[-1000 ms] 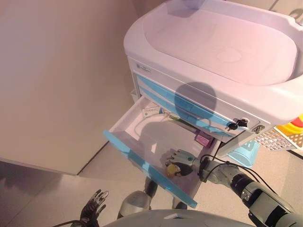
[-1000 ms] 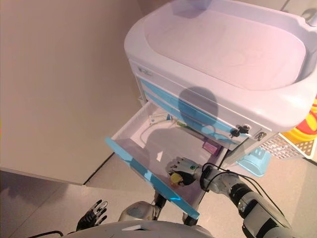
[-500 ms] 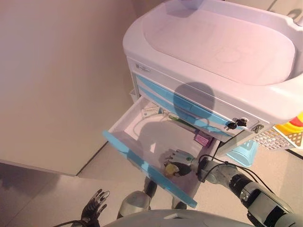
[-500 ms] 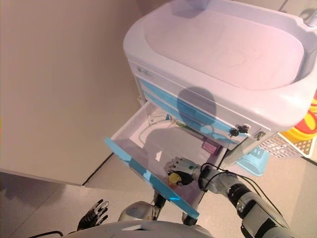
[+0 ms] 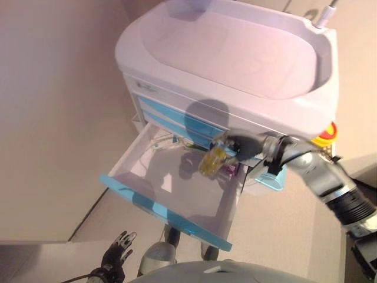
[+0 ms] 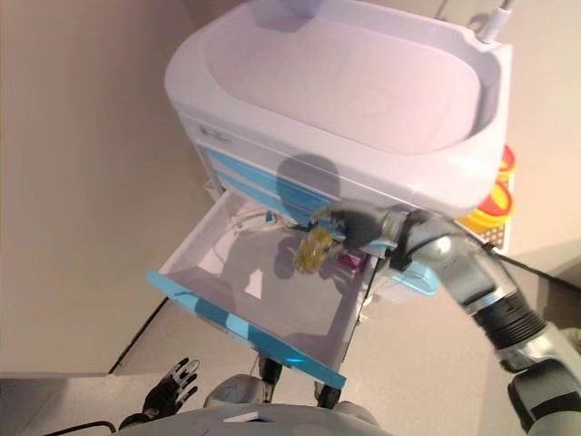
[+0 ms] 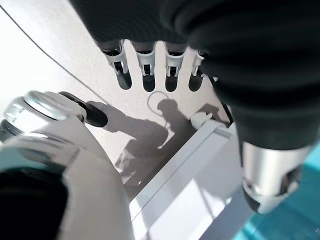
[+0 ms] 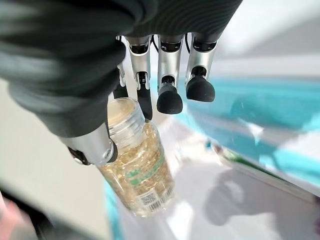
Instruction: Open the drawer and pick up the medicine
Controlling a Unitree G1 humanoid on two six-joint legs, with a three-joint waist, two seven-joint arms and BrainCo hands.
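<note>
The bottom drawer [image 5: 177,203] of a white medical cart [image 5: 230,53] stands pulled out, with a blue front. My right hand [image 5: 241,146] is shut on a clear medicine bottle [image 5: 211,162] of yellow capsules and holds it in the air above the drawer, near the cart's front. In the right wrist view the bottle [image 8: 137,172] hangs by its neck between the thumb [image 8: 92,145] and fingers [image 8: 170,85]. A purple box [image 5: 228,171] and a white box [image 5: 164,140] lie at the back of the drawer. My left hand [image 5: 118,250] hangs low beside the drawer, fingers straight.
The cart has blue-fronted closed drawers [image 5: 171,115] above the open one. A yellow container [image 6: 495,195] and a light blue bin [image 5: 272,180] hang on the cart's right side. A beige wall [image 5: 53,88] stands at the left.
My right hand has lifted the bottle out of the drawer's front part up toward the cart's front. The camera has shifted, so the cart sits further left.
</note>
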